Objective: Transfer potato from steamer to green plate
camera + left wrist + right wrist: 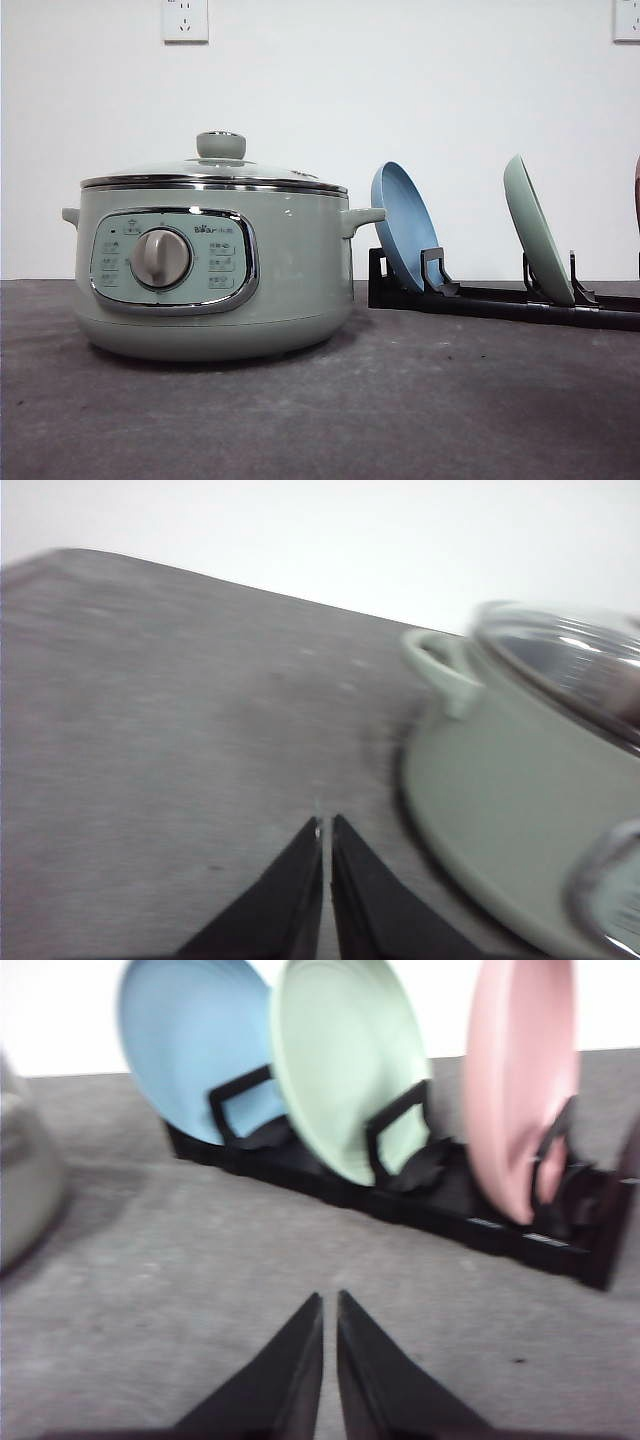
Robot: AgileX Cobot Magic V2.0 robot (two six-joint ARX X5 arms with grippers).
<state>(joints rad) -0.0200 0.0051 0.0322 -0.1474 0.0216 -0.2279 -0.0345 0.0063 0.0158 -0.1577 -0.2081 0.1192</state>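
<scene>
Nothing of the task looks done yet. The steamer (212,255) sits on the table (420,410) with its glass lid (215,170) in place, so the potato, if it is inside, is hidden; none of the views show it. The green plate (345,1065) stands on edge in a black rack (420,1200), between a blue plate (190,1045) and a pink plate (520,1080), and nothing lies on it.

The left gripper (325,830) hovers over bare table with its fingers pressed nearly together and nothing between them. The steamer lies ahead of it and off to one side, near but apart, one side handle (440,670) turned toward it. The right gripper (330,1305) is likewise drawn almost shut and empty; the rack of plates stands ahead of it, well apart, with the green plate nearly straight in front.

By this reading everything remains: the lid must come off, the green plate likely has to come out of the rack and lie flat, and then the potato must be lifted across. The steamer's contents cannot be judged through the lid here.
</scene>
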